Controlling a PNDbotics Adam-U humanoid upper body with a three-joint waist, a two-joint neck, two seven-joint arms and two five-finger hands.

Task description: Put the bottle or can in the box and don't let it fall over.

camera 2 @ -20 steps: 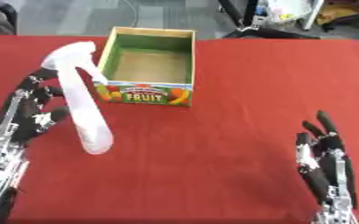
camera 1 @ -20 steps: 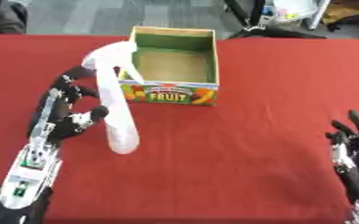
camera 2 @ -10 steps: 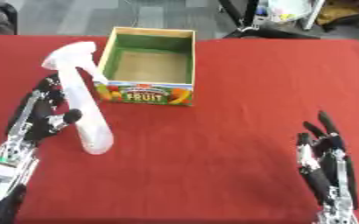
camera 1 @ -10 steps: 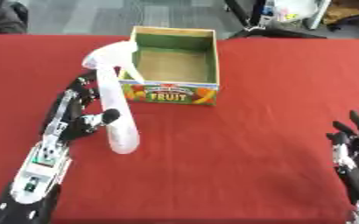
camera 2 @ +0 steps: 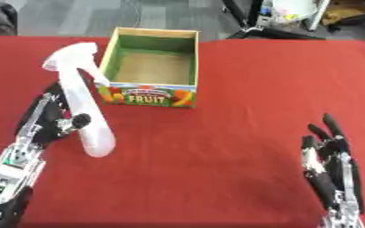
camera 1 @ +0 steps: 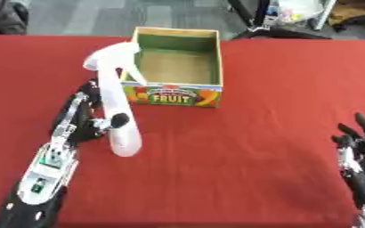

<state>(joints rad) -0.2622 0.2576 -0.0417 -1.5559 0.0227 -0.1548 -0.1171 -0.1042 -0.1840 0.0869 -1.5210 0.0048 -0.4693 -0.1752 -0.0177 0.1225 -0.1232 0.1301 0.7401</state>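
Observation:
A white spray bottle [camera 1: 118, 116] stands upright on the red table [camera 1: 248, 133], just left of the front of the box. The cardboard box [camera 1: 175, 67] is open-topped, green inside, with FRUIT printed on its front wall. My left hand [camera 1: 80, 118] lies against the bottle's left side. Its fingers [camera 1: 87, 92] curl round beside and behind the bottle, and the thumb tip [camera 1: 119, 119] rests on its front. My right hand [camera 2: 332, 167] sits open near the lower right corner, fingers up, holding nothing.
The red table stretches wide between the box and my right hand. Beyond the far table edge are a grey floor and dark chair legs [camera 1: 256, 22].
My left hand has slid right and forward until it meets the bottle, with the thumb coming across its front. The bottle, the box and my right hand have stayed put.

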